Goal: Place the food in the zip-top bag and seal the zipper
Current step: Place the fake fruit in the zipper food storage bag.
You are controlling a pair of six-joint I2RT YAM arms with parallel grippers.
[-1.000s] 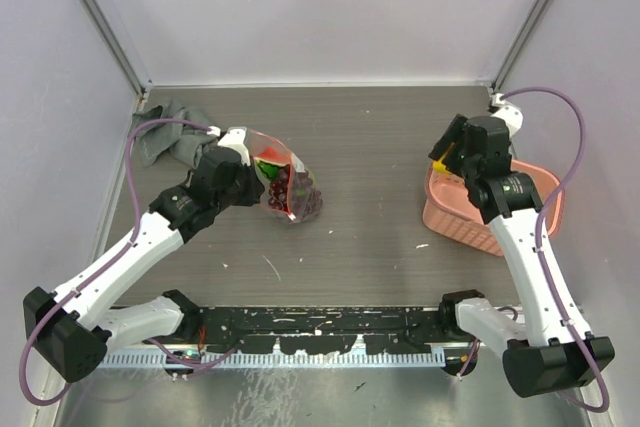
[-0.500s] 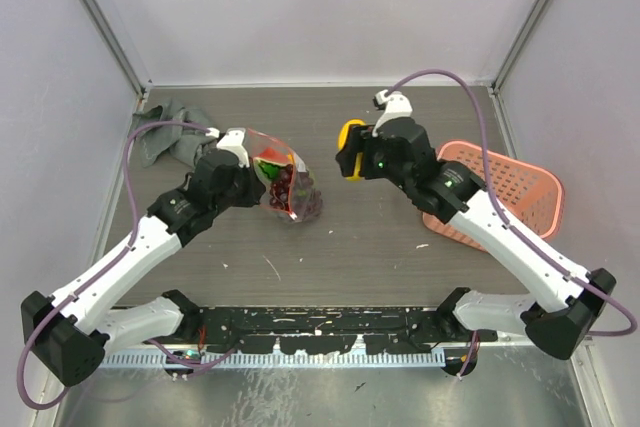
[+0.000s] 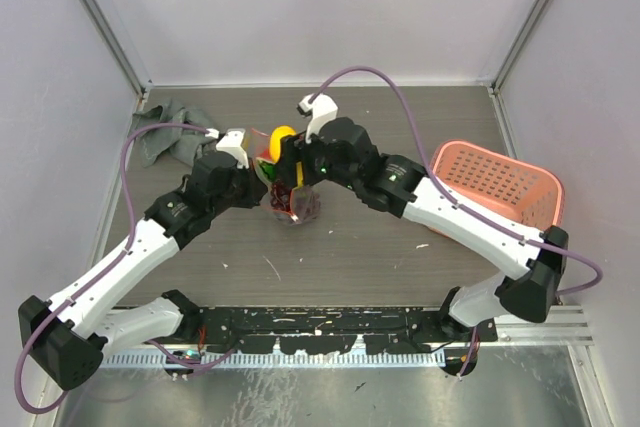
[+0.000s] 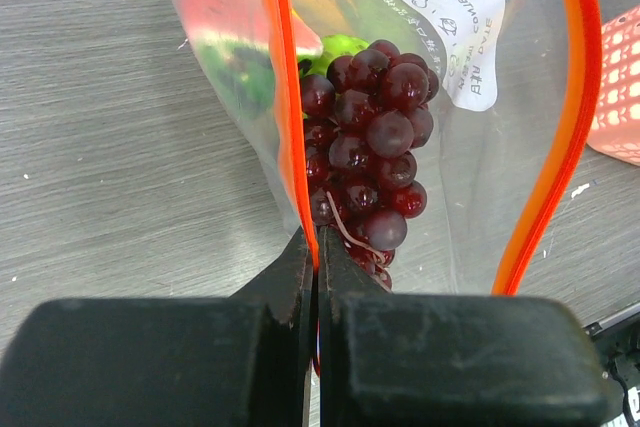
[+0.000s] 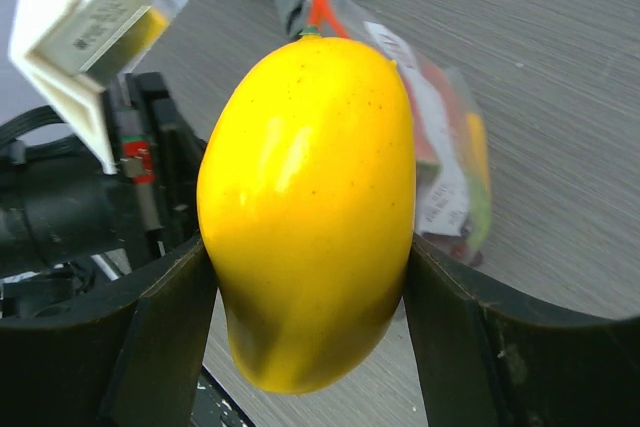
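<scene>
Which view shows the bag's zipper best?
Left wrist: the zipper is close, both sides spread apart, left claw pinching one. Top external mostly hides it under the arms; right wrist shows only an end behind the yellow fruit.

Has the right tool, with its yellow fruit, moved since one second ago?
Yes. The right tool, shut on the yellow fruit, has travelled left, away from the pink basket, and is now over the zip-top bag.

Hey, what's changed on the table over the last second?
The right claw carried the yellow fruit left from the pink basket over to the bag. The left claw stays pinched on the bag's orange strip; bag, basket and cloth haven't moved.
</scene>
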